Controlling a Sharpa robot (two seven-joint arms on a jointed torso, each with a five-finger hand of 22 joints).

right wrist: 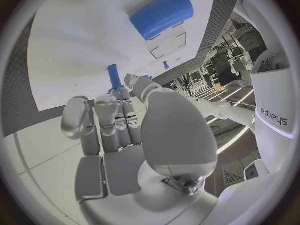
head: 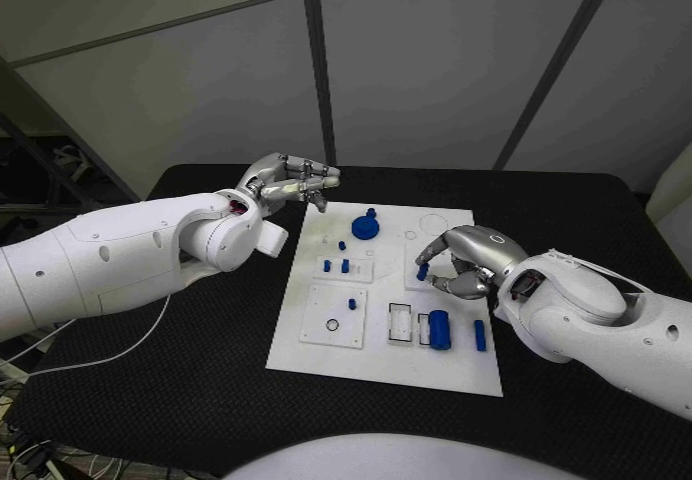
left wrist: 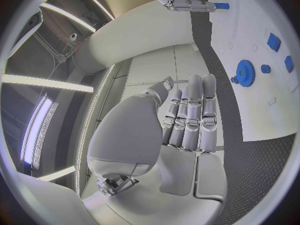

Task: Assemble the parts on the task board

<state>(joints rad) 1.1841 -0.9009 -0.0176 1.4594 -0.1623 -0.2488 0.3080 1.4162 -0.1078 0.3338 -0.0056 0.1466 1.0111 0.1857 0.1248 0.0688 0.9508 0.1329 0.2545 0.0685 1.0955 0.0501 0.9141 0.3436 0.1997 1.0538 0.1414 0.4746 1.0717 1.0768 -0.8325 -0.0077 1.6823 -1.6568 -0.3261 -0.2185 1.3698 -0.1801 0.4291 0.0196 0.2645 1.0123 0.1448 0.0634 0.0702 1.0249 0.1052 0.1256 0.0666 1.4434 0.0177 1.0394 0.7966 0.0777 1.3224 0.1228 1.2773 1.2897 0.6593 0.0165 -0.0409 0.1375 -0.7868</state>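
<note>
The white task board [head: 325, 350] lies in the middle of the black table. My right hand [head: 469, 262] hovers over the board's right side and pinches a small blue peg [head: 423, 270] between thumb and fingers; the peg [right wrist: 115, 77] points down at the board [right wrist: 75, 45]. My left hand [head: 289, 185] hangs above the table by the board's far left corner, fingers loosely bent and holding nothing [left wrist: 187, 120]. On the board sit a blue gear [head: 366, 227], four short blue pegs [head: 336, 266], a thick blue cylinder [head: 440, 329] and a blue bar [head: 480, 335].
The black table [head: 188, 380] has bare room to the left and right of the board. A white cable [head: 108, 350] trails over the table's left edge. Grey wall panels stand behind the table.
</note>
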